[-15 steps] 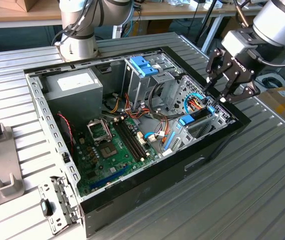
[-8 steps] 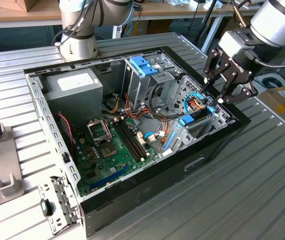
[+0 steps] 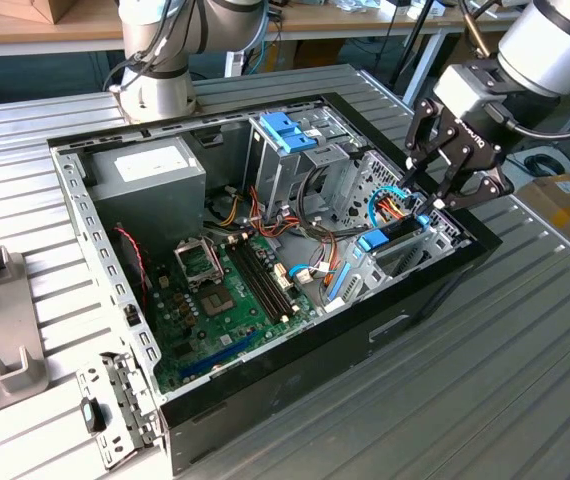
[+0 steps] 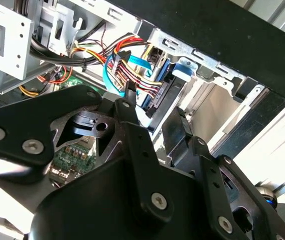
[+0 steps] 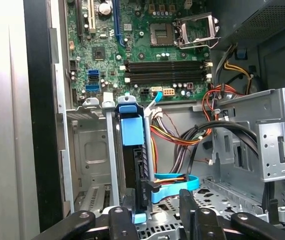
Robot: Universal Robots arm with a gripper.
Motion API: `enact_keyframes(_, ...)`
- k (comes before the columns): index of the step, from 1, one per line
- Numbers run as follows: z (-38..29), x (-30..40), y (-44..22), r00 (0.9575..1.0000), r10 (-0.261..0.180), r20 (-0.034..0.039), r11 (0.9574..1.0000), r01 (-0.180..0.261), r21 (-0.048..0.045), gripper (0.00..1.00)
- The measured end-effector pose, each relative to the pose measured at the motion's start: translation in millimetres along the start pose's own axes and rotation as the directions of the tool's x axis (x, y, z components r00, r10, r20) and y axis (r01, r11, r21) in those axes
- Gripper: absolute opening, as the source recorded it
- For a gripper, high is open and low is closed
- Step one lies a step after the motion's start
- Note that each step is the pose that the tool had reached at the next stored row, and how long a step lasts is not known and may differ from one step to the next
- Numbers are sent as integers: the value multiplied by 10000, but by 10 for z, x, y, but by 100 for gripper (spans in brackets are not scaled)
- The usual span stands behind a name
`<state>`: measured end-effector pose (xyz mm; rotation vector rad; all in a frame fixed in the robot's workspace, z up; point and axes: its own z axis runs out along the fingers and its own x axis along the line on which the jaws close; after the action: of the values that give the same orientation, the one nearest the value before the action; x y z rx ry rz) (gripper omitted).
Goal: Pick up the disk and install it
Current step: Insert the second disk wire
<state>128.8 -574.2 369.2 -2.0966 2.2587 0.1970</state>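
I have the gripper [image 3: 435, 192] hanging over the corner of the open computer case [image 3: 435, 285] at the exterior view's right, its black fingers [image 3: 417, 152] angled down toward the drive bay. The fingers look spread, with nothing between them, so I read the hand as released. The disk [image 5: 134, 165] stands on edge in the metal drive cage [image 5: 90, 150], seen in the first wrist view as a dark slab with its light-blue carrier tab [image 5: 131, 125] at one end and a blue cable [image 5: 175, 181] plugged in at the other end, close by the fingertips. In the exterior view the same disk [image 3: 397, 240] sits upright in the bay just below the gripper, blue tab facing the motherboard [image 3: 230, 295]. I cannot tell whether the fingers touch the disk or only hover close. In the second wrist view the gripper's black links [image 4: 132, 165] sit in front of a bundle of coloured wires [image 4: 132, 75] beside the disk's connector. The grey power supply [image 3: 150, 185] sits at the far corner of the case, well apart from the gripper.
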Motion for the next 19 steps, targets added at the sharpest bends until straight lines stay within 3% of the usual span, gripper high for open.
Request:
enact_keyframes(10,8,2,7,10000,2,-60,10000,-2,4,47)
enact_keyframes(13,8,2,7,10000,3,-71,10000,-3,5,27)
enact_keyframes(14,8,2,7,10000,3,-74,10000,-3,5,27)
enact_keyframes(16,8,2,8,10000,4,-81,10000,-4,6,16)
enact_keyframes(19,8,2,7,10000,4,-90,10000,-4,7,16)
